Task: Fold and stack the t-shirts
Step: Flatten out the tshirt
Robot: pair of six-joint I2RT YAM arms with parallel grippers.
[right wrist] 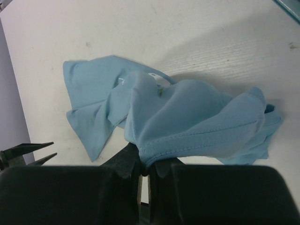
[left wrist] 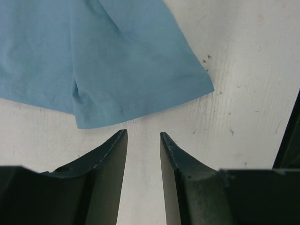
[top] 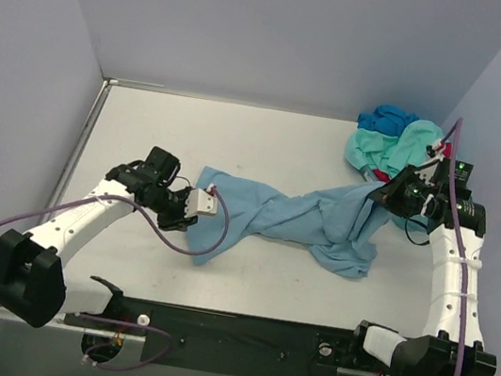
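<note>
Lying limp across frame centre, sky-blue t-shirt: light, soft, drapey, pinch hems or corners; right gripper clamped on its hem, left gripper jaws apart just below sleeve edge; other shirts heaped upper right.

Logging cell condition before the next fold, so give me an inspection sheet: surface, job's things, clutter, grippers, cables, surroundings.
Surface: white table, faintly speckled.
Job's things: light blue t-shirt crumpled mid-table; mint-green shirt, deeper blue shirt and red cloth heaped far right.
Clutter: teal rim at a frame corner, unidentifiable.
Grippers: left gripper open, shirt hem just ahead; right gripper shut on the light blue t-shirt's edge.
Cables: purple cables loop along both arms.
Surroundings: plain pale walls on three sides.
</note>
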